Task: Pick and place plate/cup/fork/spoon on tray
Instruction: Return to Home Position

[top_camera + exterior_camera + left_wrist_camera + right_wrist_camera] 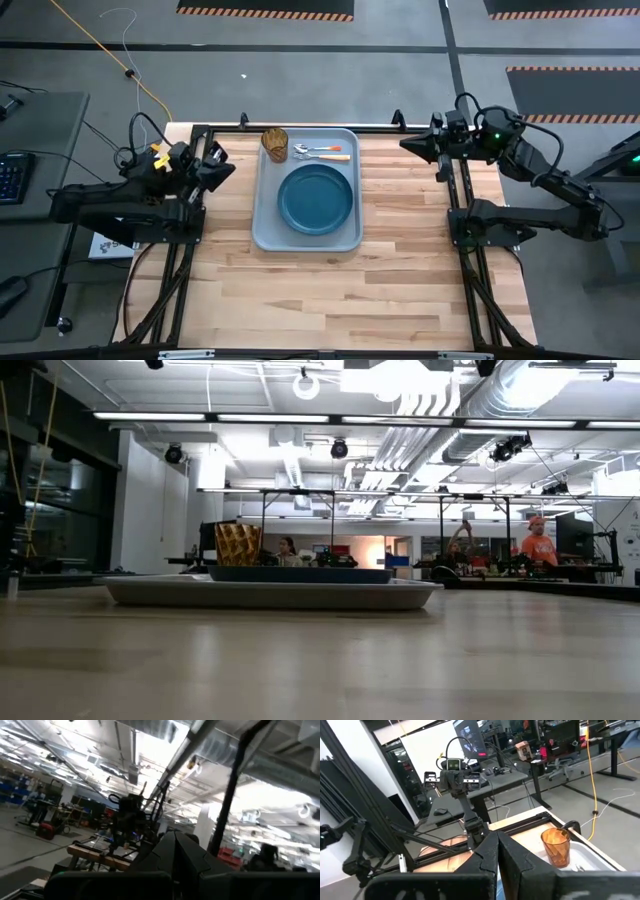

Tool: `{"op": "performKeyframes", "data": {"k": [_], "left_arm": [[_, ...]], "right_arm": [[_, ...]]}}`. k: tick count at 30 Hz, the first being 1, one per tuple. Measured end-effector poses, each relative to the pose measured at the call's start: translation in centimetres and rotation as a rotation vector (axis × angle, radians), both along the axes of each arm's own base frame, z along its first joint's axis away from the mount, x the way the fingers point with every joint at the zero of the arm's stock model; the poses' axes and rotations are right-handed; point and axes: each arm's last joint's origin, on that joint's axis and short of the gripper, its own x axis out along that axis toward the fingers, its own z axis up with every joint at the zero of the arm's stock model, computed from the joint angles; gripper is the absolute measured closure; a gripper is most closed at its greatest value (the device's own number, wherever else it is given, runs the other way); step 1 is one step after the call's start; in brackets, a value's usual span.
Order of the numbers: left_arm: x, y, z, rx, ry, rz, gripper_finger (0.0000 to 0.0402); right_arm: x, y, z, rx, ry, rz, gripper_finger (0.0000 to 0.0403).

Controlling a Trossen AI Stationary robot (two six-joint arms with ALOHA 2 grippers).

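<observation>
The light grey-blue tray (268, 232) lies on the table's far middle. On it rest the dark blue plate (316, 197), the amber cup (275, 143) upright at its far left corner, and the fork with the tan handle (336, 157) beside the red-handled spoon (322, 149) along its far edge. The low view shows the tray (270, 593), the plate (300, 573) and the cup (237, 544). My left gripper (222, 161) is shut and empty at the table's far left. My right gripper (410, 143) is shut and empty at the far right; the cup (556, 846) shows in its wrist view.
Black frame rails (300, 126) run along the table's far edge and down both sides. The near half of the wooden table (330, 300) is bare wood. People (540, 545) stand in the room beyond the table.
</observation>
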Motion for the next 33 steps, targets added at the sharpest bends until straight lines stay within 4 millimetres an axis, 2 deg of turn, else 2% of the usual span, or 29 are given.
{"op": "performKeyframes", "data": {"k": [6, 11, 16, 23, 27, 33], "left_arm": [[-1.3, -0.4, -0.8, 0.111, 0.028, -0.054, 0.0401], [-2.5, -0.4, -3.4, 0.068, 0.010, -0.020, 0.0402], [-2.1, -0.1, -6.3, 0.012, 0.100, 0.062, 0.0402], [-1.3, 0.1, -9.1, 0.022, 0.186, 0.092, 0.0401], [-1.1, 0.1, -10.8, 0.017, 0.191, 0.090, 0.0402], [-1.4, 0.1, -12.2, -0.027, 0.143, 0.070, 0.0402]], "right_arm": [[0.1, 0.0, 0.0, 0.067, -0.003, -0.003, 0.0403], [0.1, 0.0, 0.0, 0.104, -0.006, -0.004, 0.0403], [0.1, 0.0, 0.0, 0.049, -0.001, -0.006, 0.0403], [0.1, 0.0, -0.1, 0.057, 0.007, -0.009, 0.0403], [0.0, 0.0, -0.1, 0.058, 0.007, -0.008, 0.0403], [0.0, 0.0, -0.1, 0.060, 0.008, 0.010, 0.0403]]}}
